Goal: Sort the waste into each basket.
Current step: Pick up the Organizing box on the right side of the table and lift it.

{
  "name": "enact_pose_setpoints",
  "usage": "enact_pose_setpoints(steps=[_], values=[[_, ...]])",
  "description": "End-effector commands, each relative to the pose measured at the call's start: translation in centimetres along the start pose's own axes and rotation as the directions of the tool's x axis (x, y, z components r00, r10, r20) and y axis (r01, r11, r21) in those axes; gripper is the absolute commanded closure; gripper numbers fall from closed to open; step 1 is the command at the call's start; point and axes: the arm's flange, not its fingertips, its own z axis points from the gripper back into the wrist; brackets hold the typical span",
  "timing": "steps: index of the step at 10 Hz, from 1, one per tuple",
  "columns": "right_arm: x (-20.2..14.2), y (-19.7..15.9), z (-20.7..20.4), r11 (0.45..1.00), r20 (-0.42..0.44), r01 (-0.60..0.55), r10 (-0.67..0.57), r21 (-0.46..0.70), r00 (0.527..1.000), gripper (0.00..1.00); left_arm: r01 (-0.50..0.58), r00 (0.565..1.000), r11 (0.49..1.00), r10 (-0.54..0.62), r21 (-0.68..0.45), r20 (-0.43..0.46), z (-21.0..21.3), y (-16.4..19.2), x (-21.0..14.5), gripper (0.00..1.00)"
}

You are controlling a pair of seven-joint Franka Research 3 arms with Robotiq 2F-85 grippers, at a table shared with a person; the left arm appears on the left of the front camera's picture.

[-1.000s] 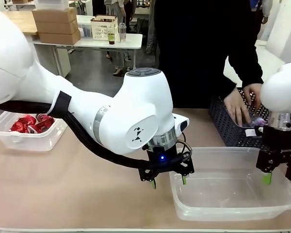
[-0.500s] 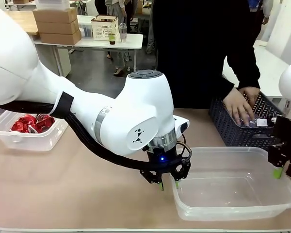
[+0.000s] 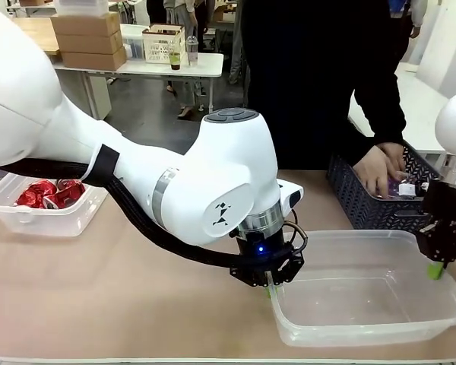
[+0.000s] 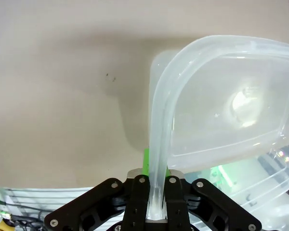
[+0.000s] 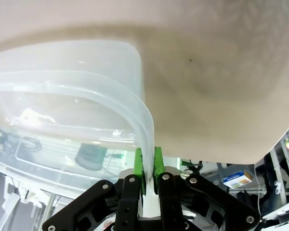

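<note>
- Cans [image 3: 49,193], red and silver, already lie heaped in the left tub [image 3: 30,220] at the far left of the table [image 3: 137,304], so you can count that share of the sort as under way. They are crumpled, and you cannot read which way any one points.
- Left gripper [image 3: 270,287] is pinched tight on the left-end rim of the right tub [image 3: 349,338], close to a rounded corner. In the left wrist view the rim runs straight between its closed fingers.
- Right tub holds nothing, so by my judgement the bottles are the part left to do. It sits near the front edge of the table, open side up, with its long axis running left to right along that edge and one short end toward each arm.
- Person's hand [image 3: 376,169], fingers curled, reaches into the dark lattice basket [image 3: 357,201] just behind that tub, beside what looks like a see-through bottle [image 3: 406,188]. You cannot tell whether it grips it.
- Right gripper [image 3: 437,268] is clamped on the tub's right-end rim, green pads pressed onto the plastic.
</note>
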Motion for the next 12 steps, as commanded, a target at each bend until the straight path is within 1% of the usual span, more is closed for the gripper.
enact_pose_setpoints(steps=[1, 2, 4, 5, 6, 7, 8, 9, 10, 11, 12], values=[[-4.0, -0.1, -4.5, 0.999, 0.017, 0.043, -0.043, -0.005, 0.999, 1.0, -0.009, 1.0, 1.0, 0.009, 0.02, 0.004, 0.1, 1.2, -0.4, 1.0], [-4.3, 0.1, -3.9, 0.997, 0.019, 0.073, -0.073, -0.01, 0.997, 1.0, -0.002, 1.0, 1.0, 0.002, 0.011, -0.002, 1.0, 1.6, -0.4, 1.0], [-5.3, 1.1, -0.9, 0.993, -0.022, 0.116, -0.117, -0.034, 0.993, 1.0, 0.001, 1.0, 1.0, -0.001, -0.008, -0.011, 4.1, 3.0, -0.9, 1.0], [-5.9, 2.3, 1.9, 0.995, -0.046, 0.091, -0.093, -0.025, 0.995, 1.0, -0.004, 1.0, 1.0, 0.004, 0.002, 0.003, 6.5, 4.4, -1.4, 1.0], [-6.3, 3.8, 5.2, 0.997, -0.068, 0.069, -0.072, -0.041, 0.995, 1.0, -0.004, 1.0, 1.0, 0.004, 0.006, 0.008, 9.5, 6.4, -2.1, 1.0], [-5.9, 6.0, 9.3, 0.997, -0.072, 0.052, -0.055, -0.054, 0.996, 1.0, -0.028, 0.998, 0.999, 0.027, 0.029, 0.057, 13.0, 9.2, -3.0, 1.0], [-4.7, 8.2, 12.4, 0.996, -0.047, 0.038, -0.042, -0.077, 0.998, 1.0, -0.066, 0.996, 0.997, 0.063, 0.045, 0.064, 15.5, 11.9, -3.7, 1.0], [-3.5, 10.6, 14.7, 0.995, -0.022, -0.01, 0.008, -0.096, 1.0, 1.0, -0.096, 0.992, 0.995, 0.092, 0.037, 0.08, 17.8, 14.6, -4.3, 1.0], [-2.0, 13.3, 16.5, 0.993, -0.019, -0.07, 0.069, -0.096, 0.997, 1.0, -0.136, 0.987, 0.99, 0.132, 0.033, 0.089, 20.3, 17.7, -4.7, 1.0], [-0.6, 15.1, 17.3, 0.993, -0.022, -0.073, 0.071, -0.088, 0.997, 1.0, -0.175, 0.979, 0.983, 0.169, 0.05, 0.11, 22.0, 20.0, -4.4, 1.0], [0.4, 16.4, 17.2, 0.992, -0.053, -0.093, 0.089, -0.084, 0.995, 1.0, -0.164, 0.983, 0.986, 0.16, 0.034, 0.093, 23.1, 21.8, -3.7, 1.0]])
